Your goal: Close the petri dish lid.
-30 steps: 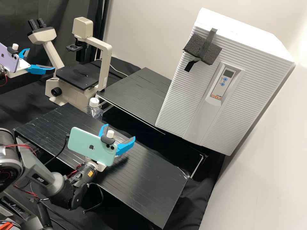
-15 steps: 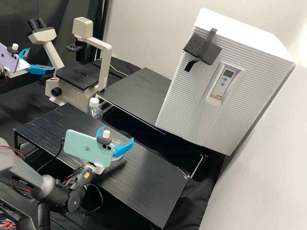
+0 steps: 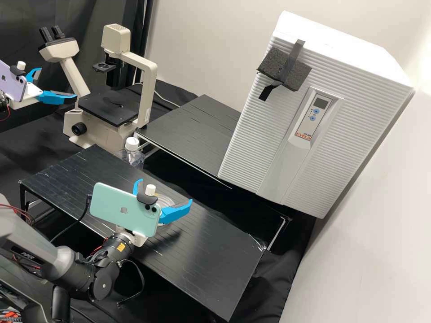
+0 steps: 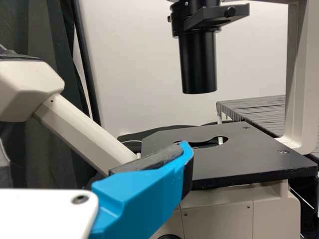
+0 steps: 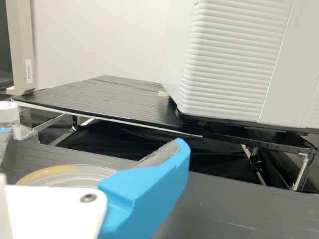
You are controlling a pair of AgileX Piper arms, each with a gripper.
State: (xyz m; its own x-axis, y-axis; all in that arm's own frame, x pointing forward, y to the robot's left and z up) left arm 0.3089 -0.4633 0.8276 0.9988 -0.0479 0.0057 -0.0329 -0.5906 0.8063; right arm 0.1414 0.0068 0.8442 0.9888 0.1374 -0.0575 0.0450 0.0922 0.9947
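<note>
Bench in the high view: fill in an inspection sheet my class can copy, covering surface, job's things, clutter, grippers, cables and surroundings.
Surface: black bench, thin grooves, some pale marks.
Job's things: round clear dish with a yellowish arc at its rim, on the bench; cannot tell whether its lid is on.
Clutter: white-capped bottle by the bench's far edge.
Grippers: right gripper open at the dish; left gripper open near the microscope.
Cables: black cable from the green phone; pale cable behind the microscope.
Surroundings: white ribbed cabinet, black foam pad taped on.
</note>
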